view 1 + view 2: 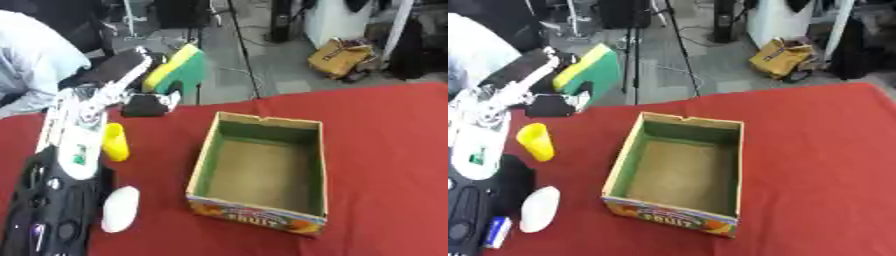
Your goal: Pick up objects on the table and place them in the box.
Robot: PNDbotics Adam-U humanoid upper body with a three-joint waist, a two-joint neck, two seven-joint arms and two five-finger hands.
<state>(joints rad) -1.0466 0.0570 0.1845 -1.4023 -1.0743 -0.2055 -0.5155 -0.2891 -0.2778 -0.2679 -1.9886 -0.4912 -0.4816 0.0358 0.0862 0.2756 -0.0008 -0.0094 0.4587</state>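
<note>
A red-covered worktop (385, 150) fills the near part of the scene, with a grey floor beyond its far edge. An open cardboard box (262, 172) sits around the middle of the worktop, empty, green on its inner walls, with fruit printing on its near side; its long axis runs from near to far, tilted slightly so the far end leans right. The robot's left arm enters from the near left corner and stretches toward the far left, and its left hand (149, 102) is raised over the far left edge of the worktop, fingers curled round a yellow and green sponge (178, 69). The sponge is held up in the air, well apart from the box and to its far left, its long axis slanting from near left up to far right, yellow face toward the left. A yellow cup (536, 141) stands on the worktop left of the box, beside the arm. A white oval object (539, 209) lies nearer, at the near left, its long axis running near to far. The right hand does not show in either view
</note>
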